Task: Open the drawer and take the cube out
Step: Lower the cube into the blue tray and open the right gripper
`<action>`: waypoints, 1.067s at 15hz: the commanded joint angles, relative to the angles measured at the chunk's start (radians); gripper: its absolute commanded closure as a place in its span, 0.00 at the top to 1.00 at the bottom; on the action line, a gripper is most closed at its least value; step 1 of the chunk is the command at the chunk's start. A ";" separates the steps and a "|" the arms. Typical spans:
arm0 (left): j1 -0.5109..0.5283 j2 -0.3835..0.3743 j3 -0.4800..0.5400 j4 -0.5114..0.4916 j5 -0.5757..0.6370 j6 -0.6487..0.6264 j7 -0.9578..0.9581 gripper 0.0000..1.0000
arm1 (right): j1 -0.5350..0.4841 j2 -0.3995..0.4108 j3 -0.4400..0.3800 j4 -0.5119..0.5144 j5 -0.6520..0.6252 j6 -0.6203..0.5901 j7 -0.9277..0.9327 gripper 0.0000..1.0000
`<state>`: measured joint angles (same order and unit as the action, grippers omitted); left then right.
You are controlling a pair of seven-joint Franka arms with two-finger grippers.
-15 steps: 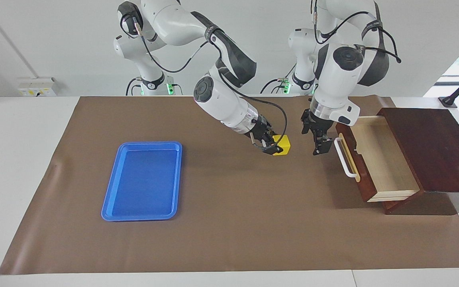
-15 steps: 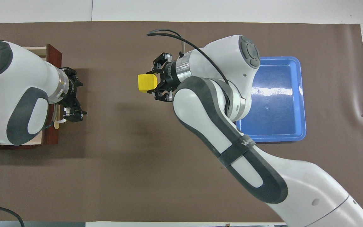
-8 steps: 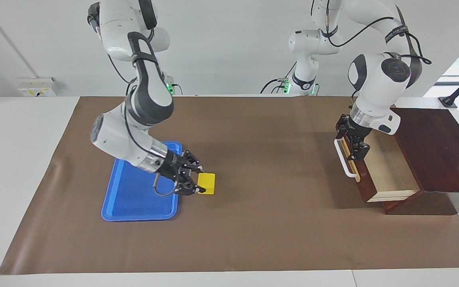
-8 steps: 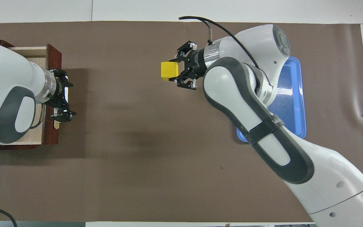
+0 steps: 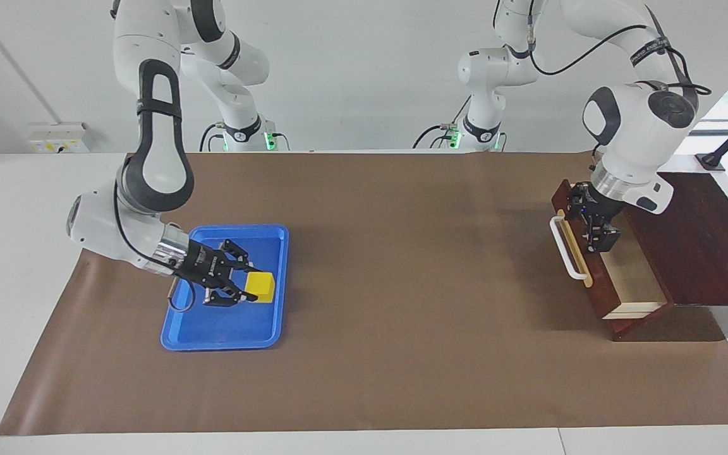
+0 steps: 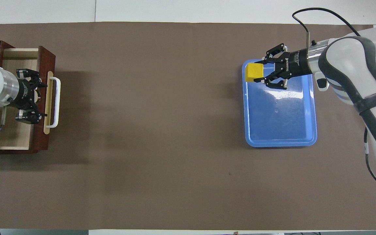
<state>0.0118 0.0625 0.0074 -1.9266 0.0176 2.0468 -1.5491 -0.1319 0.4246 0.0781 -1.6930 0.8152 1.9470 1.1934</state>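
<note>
Yellow and bright, the cube [image 5: 260, 287] sits clamped between the fingers of the right gripper [image 5: 245, 289], held just over the blue tray [image 5: 218, 335] at the right arm's end of the brown mat [image 5: 402, 354]. At the left arm's end, the drawer [image 5: 598, 278] stands partly pulled out of its dark cabinet [image 5: 699, 234]; the left gripper [image 5: 599, 234] hangs over the drawer's front edge, jaws spread wide, gripping nothing.
</note>
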 commanded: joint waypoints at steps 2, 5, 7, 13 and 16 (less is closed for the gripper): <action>0.062 -0.013 -0.003 -0.028 0.016 0.035 0.049 1.00 | -0.099 -0.085 0.012 -0.174 0.028 -0.005 -0.170 0.00; 0.091 -0.013 -0.001 -0.029 0.016 0.036 0.096 1.00 | -0.126 -0.084 0.011 -0.249 0.033 0.021 -0.274 0.00; 0.129 -0.015 -0.003 -0.029 0.016 0.036 0.141 1.00 | -0.126 -0.073 0.011 -0.292 0.064 0.064 -0.284 0.00; 0.180 -0.015 -0.003 -0.028 0.016 0.038 0.214 1.00 | -0.111 -0.079 0.011 -0.347 0.081 0.130 -0.302 0.00; 0.162 -0.018 -0.003 -0.014 0.016 0.003 0.268 1.00 | -0.104 -0.079 0.011 -0.352 0.081 0.144 -0.298 0.00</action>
<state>0.1613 0.0622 0.0041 -1.9302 0.0179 2.0653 -1.3329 -0.2380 0.3712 0.0836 -2.0040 0.8748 2.0592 0.9181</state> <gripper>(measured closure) 0.000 0.445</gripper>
